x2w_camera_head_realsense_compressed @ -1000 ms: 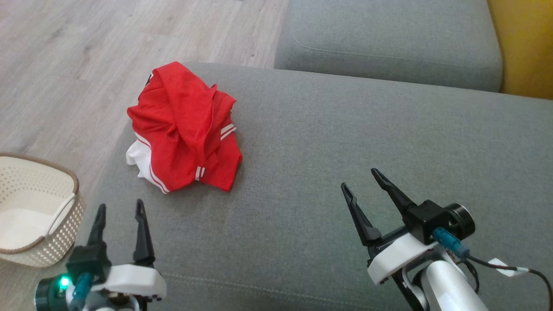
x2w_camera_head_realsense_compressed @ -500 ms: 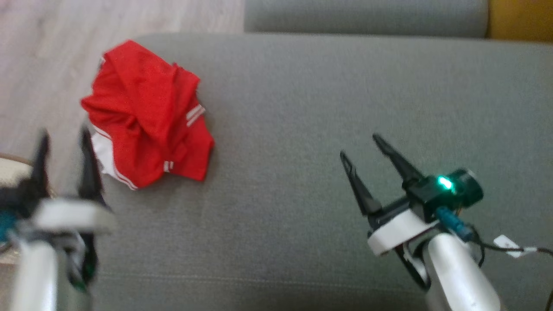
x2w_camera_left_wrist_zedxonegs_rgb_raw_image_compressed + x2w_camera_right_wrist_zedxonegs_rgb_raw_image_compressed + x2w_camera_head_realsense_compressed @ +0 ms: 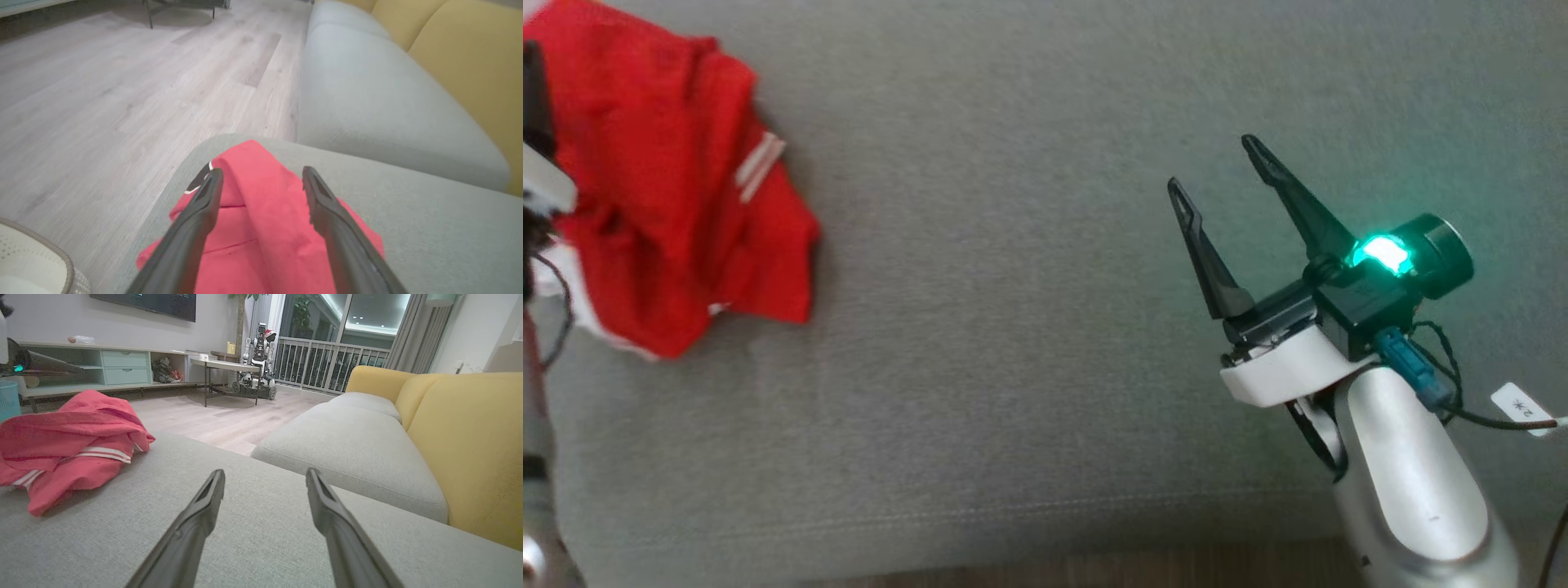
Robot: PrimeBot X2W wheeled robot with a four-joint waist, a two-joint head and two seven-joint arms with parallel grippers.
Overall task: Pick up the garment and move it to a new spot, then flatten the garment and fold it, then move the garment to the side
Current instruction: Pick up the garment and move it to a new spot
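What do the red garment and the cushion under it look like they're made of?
Red garment: likely thin knit sports mesh, matte; fine dotted texture, limp crumpled folds.
Grey sofa cushion: woven upholstery fabric, matte; coarse heathered weave, stitched seam.

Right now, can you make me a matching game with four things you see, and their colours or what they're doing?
Things:
1. garment
2. sofa back
3. seat cushion
4. right end effector

Matches:
A. yellow
B. open and empty
C. red and crumpled
D. grey

Right pairs: 1-C, 2-A, 3-D, 4-B
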